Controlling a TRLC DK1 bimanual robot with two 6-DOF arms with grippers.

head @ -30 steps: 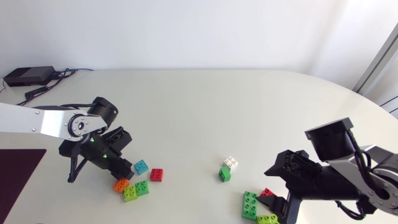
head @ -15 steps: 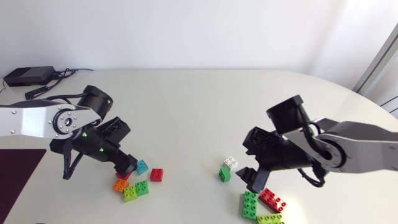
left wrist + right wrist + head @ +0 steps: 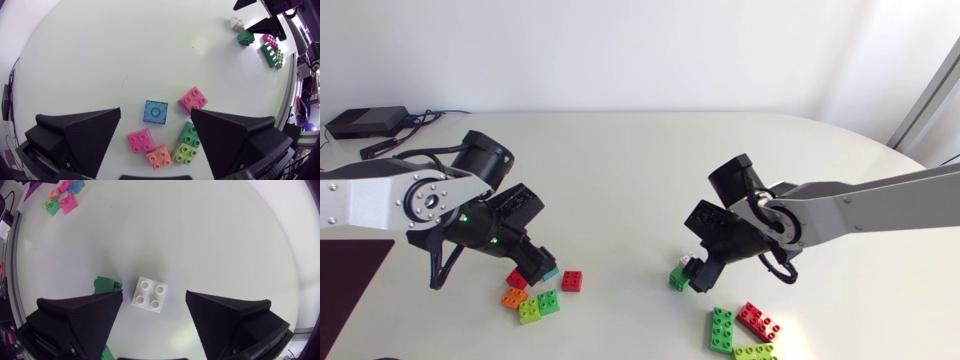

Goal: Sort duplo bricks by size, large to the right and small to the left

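Several small bricks cluster at the front left: red point(image 3: 517, 279), teal point(image 3: 550, 273), red point(image 3: 572, 281), orange point(image 3: 514, 297) and a lime-green pair point(image 3: 539, 306). My left gripper point(image 3: 532, 268) hangs open just above them; in its wrist view a pink-red brick point(image 3: 140, 141) lies loose between the fingers, the blue one point(image 3: 155, 111) just ahead. My right gripper point(image 3: 152, 315) is open around a small white brick point(image 3: 150, 294), not touching it. A small green brick point(image 3: 106, 285) sits beside one finger. Large green point(image 3: 722, 329), red point(image 3: 757, 320) and lime point(image 3: 750, 351) bricks lie at the front right.
A black box point(image 3: 365, 122) with cables sits at the table's back left corner. A dark mat point(image 3: 350, 280) lies at the left edge. Open tabletop spans the middle and the back.
My left gripper opened, let go of a small red brick by the cluster and lifted slightly. My right arm swung left from the large bricks to over the white brick.
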